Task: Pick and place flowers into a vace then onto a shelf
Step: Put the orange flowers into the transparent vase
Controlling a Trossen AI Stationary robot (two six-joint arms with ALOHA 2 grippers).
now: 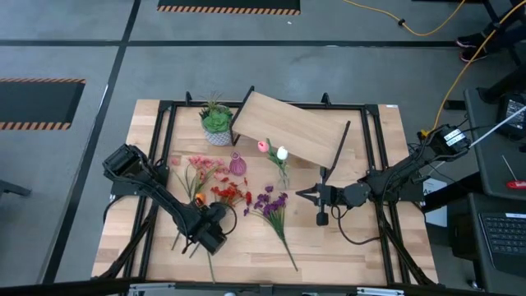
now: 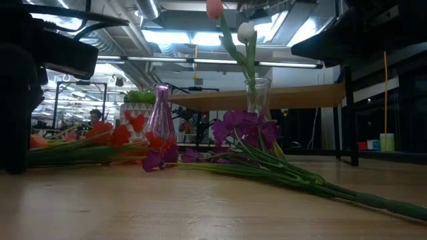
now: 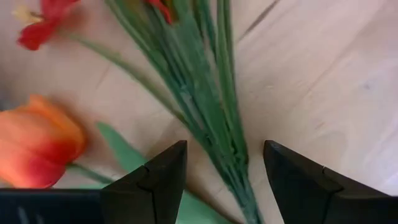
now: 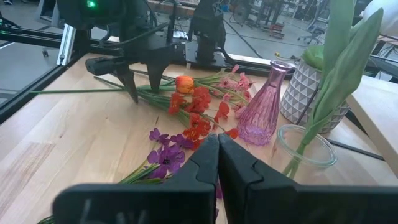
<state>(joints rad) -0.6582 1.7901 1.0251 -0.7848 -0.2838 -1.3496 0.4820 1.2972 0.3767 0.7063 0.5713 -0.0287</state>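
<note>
Two claws are at work: the left claw [image 3: 224, 171], half open, straddles the green stalks of the flowers [image 1: 215, 182] lying on the tabletop [image 1: 362, 255] and should drop square before pinching, while the right claw [image 1: 301, 195], clenched empty, waits beside the clear vase [image 4: 306, 147] near the shelf [image 1: 289, 127].

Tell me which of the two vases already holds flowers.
The clear glass vase, holding the pink and white tulips. The pink vase beside it stands empty, and the other flowers lie loose on the table.
</note>
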